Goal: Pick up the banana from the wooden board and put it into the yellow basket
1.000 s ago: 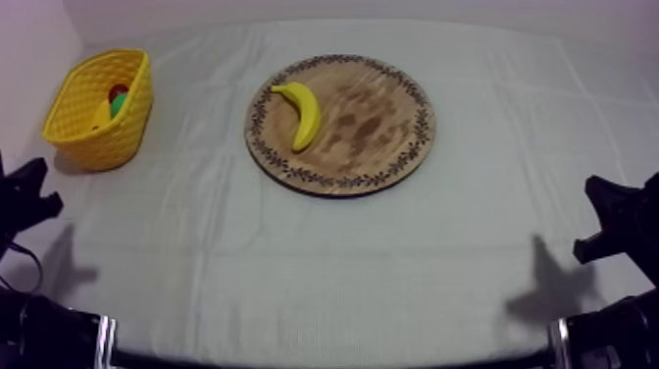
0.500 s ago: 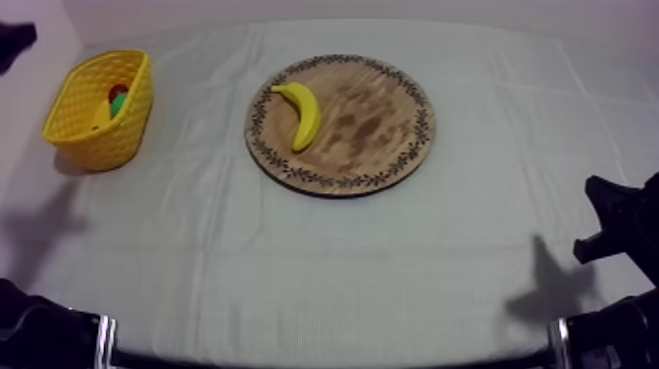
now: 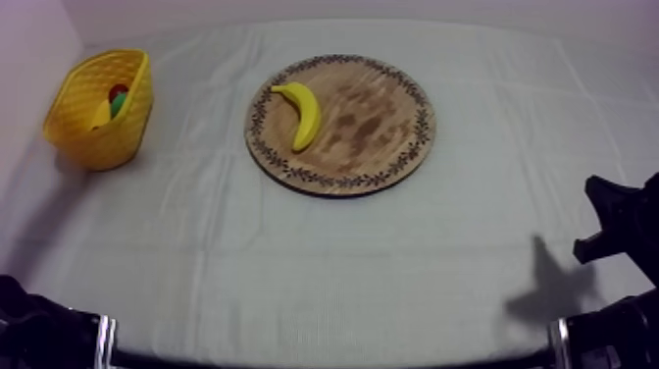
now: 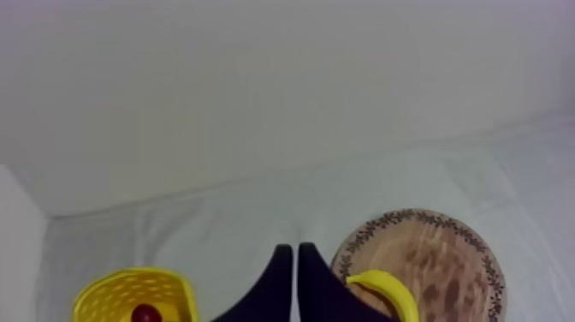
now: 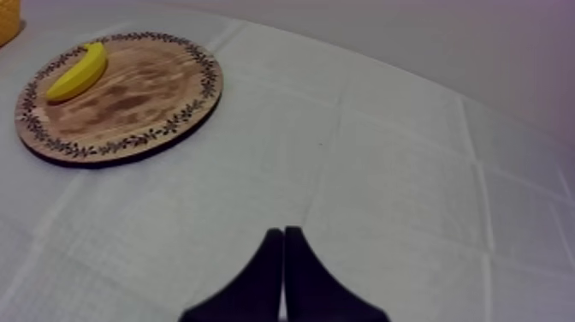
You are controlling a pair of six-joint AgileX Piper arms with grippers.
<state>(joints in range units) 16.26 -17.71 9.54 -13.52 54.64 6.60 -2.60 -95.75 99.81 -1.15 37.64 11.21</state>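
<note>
The banana [image 3: 302, 113] lies on the left part of the round wooden board [image 3: 387, 123], curved and untouched. The yellow basket [image 3: 101, 108] stands at the table's far left with a small red fruit [image 3: 118, 92] and something green inside. In the left wrist view my left gripper [image 4: 295, 249] is shut as a narrow wedge, high above the cloth between the basket [image 4: 120, 295] and the board [image 4: 436, 257] with the banana [image 4: 387, 294]. My right gripper [image 5: 283, 231] is shut on nothing, low over the cloth, well short of the board [image 5: 128, 103].
My right arm [image 3: 613, 221] rests at the table's right edge. A corner of the basket [image 5: 7, 17] sits beyond the board. Bare cloth lies between basket and board and across the whole near half of the table.
My left arm has lifted from its rest at the left edge, passed the upper left corner, and left the top view. The right arm, banana and basket have not moved.
</note>
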